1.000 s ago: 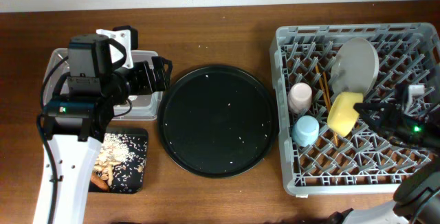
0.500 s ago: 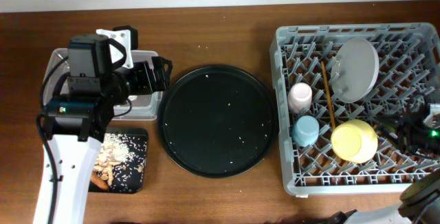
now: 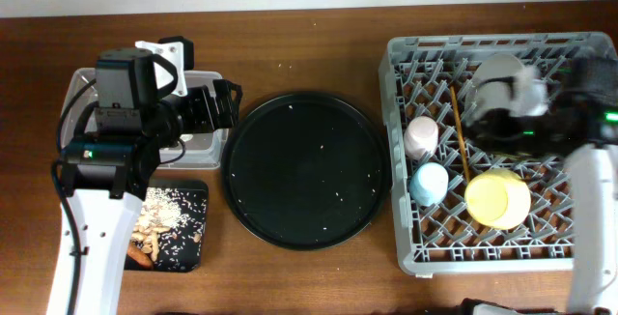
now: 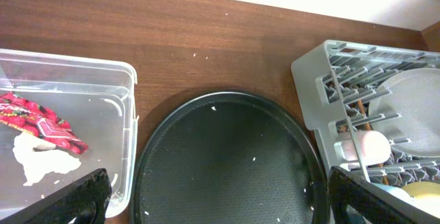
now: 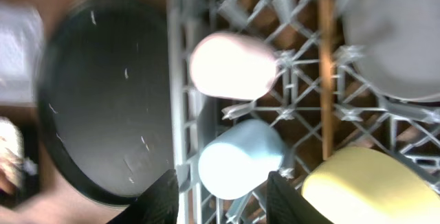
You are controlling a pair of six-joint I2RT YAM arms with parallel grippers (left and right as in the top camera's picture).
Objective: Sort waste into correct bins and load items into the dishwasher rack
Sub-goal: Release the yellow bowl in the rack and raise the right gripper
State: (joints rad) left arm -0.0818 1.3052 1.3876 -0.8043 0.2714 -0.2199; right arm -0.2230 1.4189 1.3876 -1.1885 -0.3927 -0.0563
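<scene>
The grey dishwasher rack (image 3: 406, 247) holds a pink cup (image 3: 422, 136), a blue cup (image 3: 429, 183), a yellow bowl (image 3: 497, 199), wooden chopsticks (image 3: 460, 136) and a pale plate (image 3: 497, 69). My right gripper (image 3: 480, 122) hovers blurred over the rack and plate; its wrist view shows it open and empty (image 5: 227, 203) above the blue cup (image 5: 240, 159) and pink cup (image 5: 232, 64). My left gripper (image 3: 230, 105) is open and empty (image 4: 220, 210) beside the clear tub (image 4: 127, 107), which holds a red wrapper (image 4: 41, 117) and a white tissue (image 4: 38, 159).
A large round black tray (image 3: 306, 168) with small crumbs lies between tub and rack. A small black tray (image 3: 198, 199) at front left holds beige food scraps (image 3: 159, 216) and an orange piece (image 3: 142, 250). The left arm covers most of the tub.
The yellow bowl, held by my right gripper a second ago, now lies in the rack's front. My right arm has swung from the rack's right edge to over the plate. The left arm is still.
</scene>
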